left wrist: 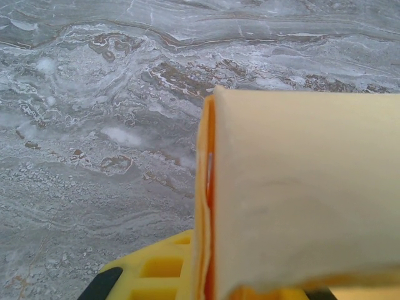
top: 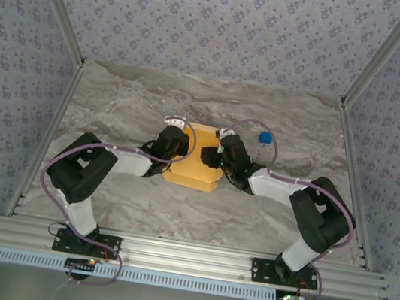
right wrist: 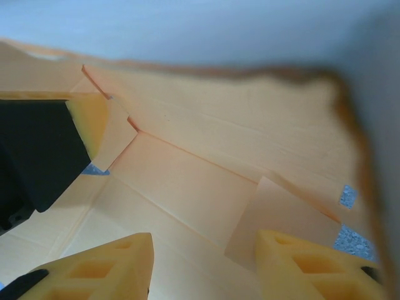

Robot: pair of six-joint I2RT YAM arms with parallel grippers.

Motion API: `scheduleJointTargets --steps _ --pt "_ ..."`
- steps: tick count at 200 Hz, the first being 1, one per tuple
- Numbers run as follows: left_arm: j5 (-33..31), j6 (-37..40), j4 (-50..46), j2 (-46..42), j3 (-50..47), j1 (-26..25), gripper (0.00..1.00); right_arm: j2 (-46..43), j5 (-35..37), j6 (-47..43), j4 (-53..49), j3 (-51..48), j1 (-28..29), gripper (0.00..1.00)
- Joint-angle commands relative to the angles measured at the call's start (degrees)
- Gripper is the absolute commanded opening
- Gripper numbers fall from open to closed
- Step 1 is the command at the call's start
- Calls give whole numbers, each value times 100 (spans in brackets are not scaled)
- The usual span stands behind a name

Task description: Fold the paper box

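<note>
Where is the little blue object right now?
In the top view, the blue object sits on the table just beyond the right gripper, right of the paper box.

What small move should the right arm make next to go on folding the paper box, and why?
Probably ease the right gripper down and close it on the loose flap of the paper box. Its jaws stand open just over that flap, and the left gripper is at the raised wall on the other side.
</note>
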Motion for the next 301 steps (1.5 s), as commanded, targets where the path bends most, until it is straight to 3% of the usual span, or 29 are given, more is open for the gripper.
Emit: scheduleJointTargets --steps 1,89,111,132,160,187,230,301 --pt "28 -27 77 -257 56 -10 0 -261 23 -292 -330 130 -43 48" --pt "157 -35 50 -428 -43 144 0 -2332 -377 -1880 -2150 -196 -168 57" --pt "244 -94 11 -525 -84 169 0 -2700 -824 -2319 -2599 -120 -520 57" --pt "297 -131 -49 -616 -102 178 0 -2849 -1480 -2363 -2619 -115 -1240 57" --pt "335 -158 -134 -696 -102 175 0 -2651 -2224 -2200 -2238 -124 -2176 53" --pt "356 -158 -182 -750 -117 177 0 -2105 -2776 -2274 -2019 -15 -2588 47" --pt "376 -153 -183 -756 -90 170 0 -1156 -3772 -2693 -1863 364 -2583 45" --pt "454 -140 -172 -728 -50 174 0 -479 -4511 -3061 -1631 760 -2492 43"
